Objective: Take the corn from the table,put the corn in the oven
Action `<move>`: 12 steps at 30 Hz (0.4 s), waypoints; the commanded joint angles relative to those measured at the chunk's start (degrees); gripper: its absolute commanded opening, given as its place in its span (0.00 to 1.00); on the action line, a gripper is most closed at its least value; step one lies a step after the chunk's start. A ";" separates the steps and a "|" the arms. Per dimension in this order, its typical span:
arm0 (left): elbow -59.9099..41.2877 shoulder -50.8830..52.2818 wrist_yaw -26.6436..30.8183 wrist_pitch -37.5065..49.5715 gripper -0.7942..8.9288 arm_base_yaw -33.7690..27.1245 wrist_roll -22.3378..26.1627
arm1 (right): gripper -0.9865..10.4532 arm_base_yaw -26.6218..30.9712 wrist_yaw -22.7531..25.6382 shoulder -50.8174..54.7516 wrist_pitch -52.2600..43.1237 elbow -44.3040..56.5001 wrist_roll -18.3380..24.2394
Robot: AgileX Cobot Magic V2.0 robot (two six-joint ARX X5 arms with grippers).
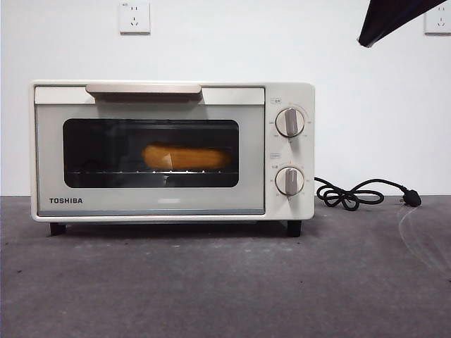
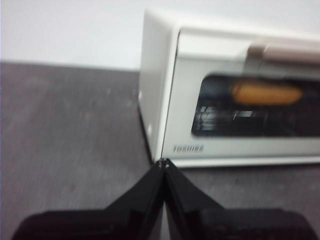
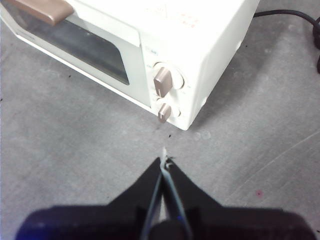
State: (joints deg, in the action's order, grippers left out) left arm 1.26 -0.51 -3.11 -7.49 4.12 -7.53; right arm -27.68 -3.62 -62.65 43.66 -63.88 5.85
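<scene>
The yellow-orange corn point(image 1: 187, 157) lies on the rack inside the cream-white oven point(image 1: 173, 151), seen through the dark window of its closed door. The left wrist view shows the corn point(image 2: 266, 93) behind the glass too. My left gripper point(image 2: 164, 162) is shut and empty, low over the table, off the oven's point(image 2: 165, 90) TOSHIBA corner. My right gripper point(image 3: 165, 161) is shut and empty, raised above the table in front of the oven's point(image 3: 200, 40) knob side. A black arm tip point(image 1: 391, 20) shows at the top right of the front view.
The oven's black power cord point(image 1: 359, 193) lies coiled on the dark grey table point(image 1: 225, 282) to the right of the oven. Two round knobs point(image 1: 289, 122) sit on the oven's right panel. A white wall with sockets stands behind.
</scene>
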 commanded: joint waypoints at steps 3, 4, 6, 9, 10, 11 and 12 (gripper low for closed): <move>-0.68 0.15 0.31 -2.47 0.08 -0.48 2.73 | 0.09 0.00 0.04 -0.17 -0.39 -0.20 0.24; -0.68 0.15 0.11 -2.45 0.08 -0.48 3.43 | 0.09 0.00 0.07 -0.17 -0.42 -0.20 0.24; -0.68 0.15 0.13 -2.45 0.08 -0.44 3.63 | 0.09 0.00 0.07 -0.17 -0.42 -0.20 0.24; -0.68 0.15 0.13 -2.29 0.08 -0.44 3.26 | 0.09 0.00 0.07 -0.17 -0.39 -0.20 0.24; -0.68 0.15 0.11 -2.10 0.08 -0.44 3.26 | 0.09 0.00 0.04 -0.17 -0.39 -0.20 0.24; -0.68 0.15 0.13 -2.08 0.08 -0.44 3.26 | 0.09 0.00 0.04 -0.17 -0.39 -0.20 0.24; -0.68 0.15 0.15 -2.08 0.08 -0.44 3.28 | 0.09 0.00 0.07 -0.17 -0.39 -0.20 0.24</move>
State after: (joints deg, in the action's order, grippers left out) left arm 1.15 -0.49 -3.11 -10.24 3.84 -4.97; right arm -27.68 -3.60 -62.65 43.64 -63.88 5.85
